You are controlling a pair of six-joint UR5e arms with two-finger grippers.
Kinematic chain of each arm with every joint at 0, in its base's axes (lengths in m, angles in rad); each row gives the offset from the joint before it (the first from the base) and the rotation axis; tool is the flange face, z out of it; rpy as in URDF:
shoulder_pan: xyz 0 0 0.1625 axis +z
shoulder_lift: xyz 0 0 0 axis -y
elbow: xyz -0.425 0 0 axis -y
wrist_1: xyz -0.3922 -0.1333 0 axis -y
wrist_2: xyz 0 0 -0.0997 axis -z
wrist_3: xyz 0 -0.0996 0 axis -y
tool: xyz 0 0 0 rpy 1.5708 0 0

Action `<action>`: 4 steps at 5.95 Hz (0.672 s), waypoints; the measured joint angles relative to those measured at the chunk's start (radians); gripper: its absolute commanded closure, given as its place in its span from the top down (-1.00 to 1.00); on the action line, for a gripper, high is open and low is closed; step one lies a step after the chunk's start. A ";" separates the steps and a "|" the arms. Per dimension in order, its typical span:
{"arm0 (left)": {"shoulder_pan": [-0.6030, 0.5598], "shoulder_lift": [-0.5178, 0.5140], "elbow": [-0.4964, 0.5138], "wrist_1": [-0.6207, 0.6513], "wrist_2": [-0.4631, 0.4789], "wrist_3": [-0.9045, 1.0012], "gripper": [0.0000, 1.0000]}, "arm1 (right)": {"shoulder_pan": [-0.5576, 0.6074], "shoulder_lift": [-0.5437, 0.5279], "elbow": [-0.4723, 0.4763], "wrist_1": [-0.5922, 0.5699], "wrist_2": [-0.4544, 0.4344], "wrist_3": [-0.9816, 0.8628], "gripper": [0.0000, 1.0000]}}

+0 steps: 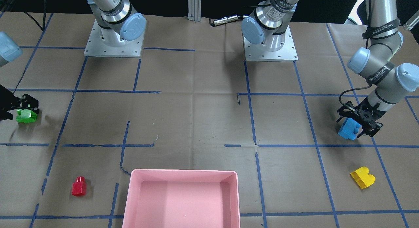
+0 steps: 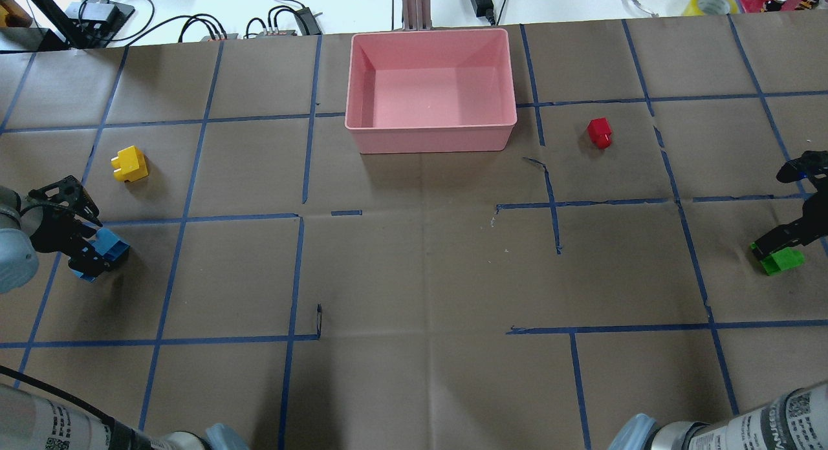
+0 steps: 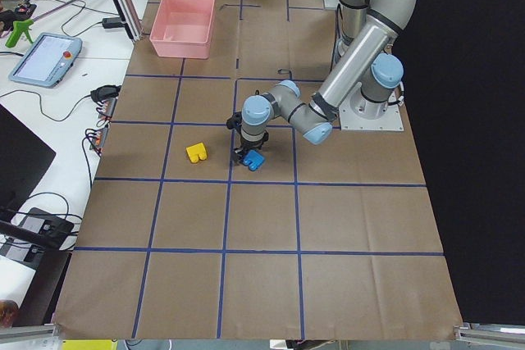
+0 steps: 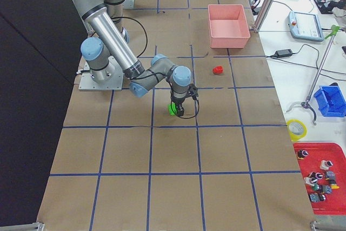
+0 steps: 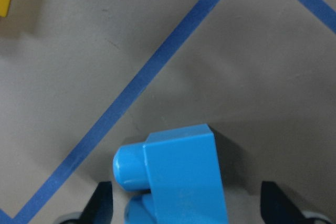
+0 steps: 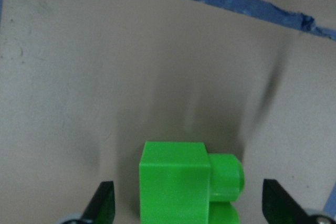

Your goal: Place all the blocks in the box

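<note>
The pink box (image 2: 430, 137) stands empty at the middle of the table's far edge, and also shows in the front view (image 1: 183, 172). My left gripper (image 2: 90, 249) is open, low at the table, with its fingers (image 5: 102, 204) either side of the blue brick (image 5: 181, 174), clear of its sides. The yellow brick (image 2: 129, 163) lies a little beyond it. My right gripper (image 2: 779, 249) is open, its fingers (image 6: 275, 200) either side of the green brick (image 6: 186, 182) without touching it. The red brick (image 2: 599, 132) lies to the right of the box.
The table is covered in brown paper with a blue tape grid (image 2: 301, 165). The two arm bases (image 1: 113, 41) (image 1: 270, 41) are bolted at the robot's side. Cables and tools lie beyond the far edge (image 2: 207, 26).
</note>
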 measured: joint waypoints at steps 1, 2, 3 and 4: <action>0.000 0.000 0.001 0.000 -0.005 0.000 0.23 | 0.000 0.004 0.000 -0.007 0.003 0.000 0.75; 0.000 0.001 0.004 0.000 -0.005 0.001 -0.02 | -0.001 0.005 0.001 -0.010 0.005 0.000 0.57; 0.000 0.001 0.007 0.000 -0.005 0.002 -0.30 | -0.001 0.005 0.002 -0.011 0.004 0.000 0.39; 0.000 0.001 0.011 0.000 -0.003 0.004 -0.49 | -0.001 0.004 0.003 -0.010 0.001 0.000 0.25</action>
